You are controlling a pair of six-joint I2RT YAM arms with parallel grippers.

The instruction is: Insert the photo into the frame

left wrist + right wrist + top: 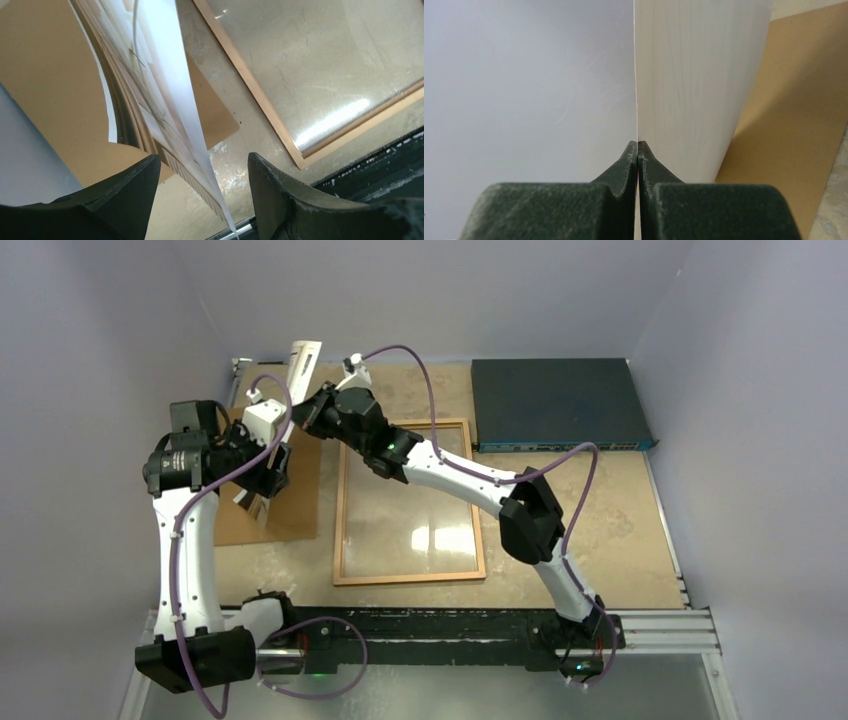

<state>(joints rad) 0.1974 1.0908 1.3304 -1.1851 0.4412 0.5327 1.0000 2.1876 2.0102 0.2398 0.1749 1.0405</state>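
- Two robot arms from where I stand: left arm (186, 540), right arm (462, 473).
- Two grippers: left gripper (204, 167), right gripper (638, 149).
- Two purple cables (545, 449), one trailing along each arm.
- One photo (172, 95), a paper print.
- One frame (410, 577), wooden with glass.
- One brown backing board (300, 510).
- One dark blue flat box (555, 402).
- One table (620, 530).

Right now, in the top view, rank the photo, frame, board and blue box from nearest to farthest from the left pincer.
1. Photo, inside the open left pincer.
2. Board, directly beneath it.
3. Frame, to its right.
4. Blue box, far back right.
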